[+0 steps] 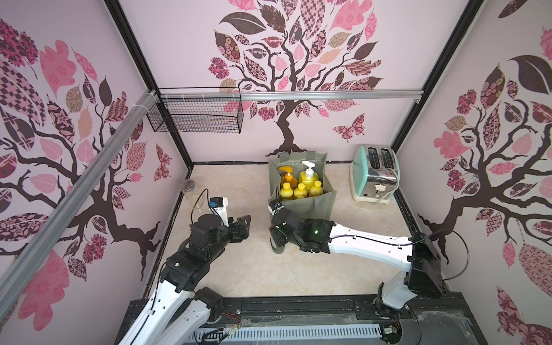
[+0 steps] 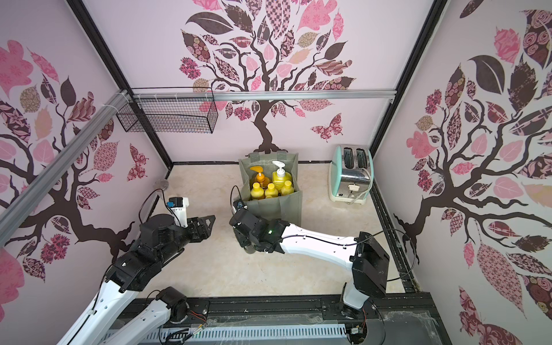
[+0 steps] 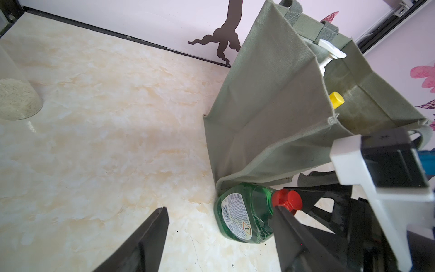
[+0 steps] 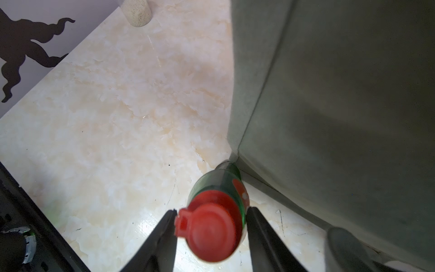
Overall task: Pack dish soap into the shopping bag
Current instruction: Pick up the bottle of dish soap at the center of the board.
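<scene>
A: Marble-look tabletop (image 1: 239, 268), pink walls (image 1: 328, 128) with tree decals. Where's the bag?

B: shopping bag (image 1: 310, 206) stands upright, mid-table toward the back wall, mouth open. In both top views it holds 5 bottles: orange pump bottle (image 1: 288, 176), yellow pump bottle (image 1: 309, 179), and 3 small yellow-capped bottles (image 1: 300, 191) in a row in front of them.

A: Any soap outside?

B: 1, a green bottle (image 3: 242, 212) with a red cap (image 4: 211, 235). It's upright on the table, touching the bag's near corner on the robot's left.

A: Right arm?

B: right gripper (image 4: 209, 212) comes down over that bottle. In the right wrist view its fingers (image 4: 164, 235) sit 1 on each side of the cap at a medium gap. 1 is right at the cap's tab, the other is against the green shoulder.

A: Clamped?

B: Cannot tell. It looks like contact on both sides, but squeeze isn't readable. The bottle's base is on the table in a top view (image 1: 277, 248).

A: Left arm?

B: left gripper (image 3: 220, 209) has its fingers spread wide with nothing between them. It's above the table on the robot's left of the bottle, near it but apart.

A: Clutter?

B: glass jar (image 1: 188, 188) by the left wall, toaster (image 1: 375, 174) in the back right corner, wire basket (image 1: 197, 115) hung on the rail.
</scene>
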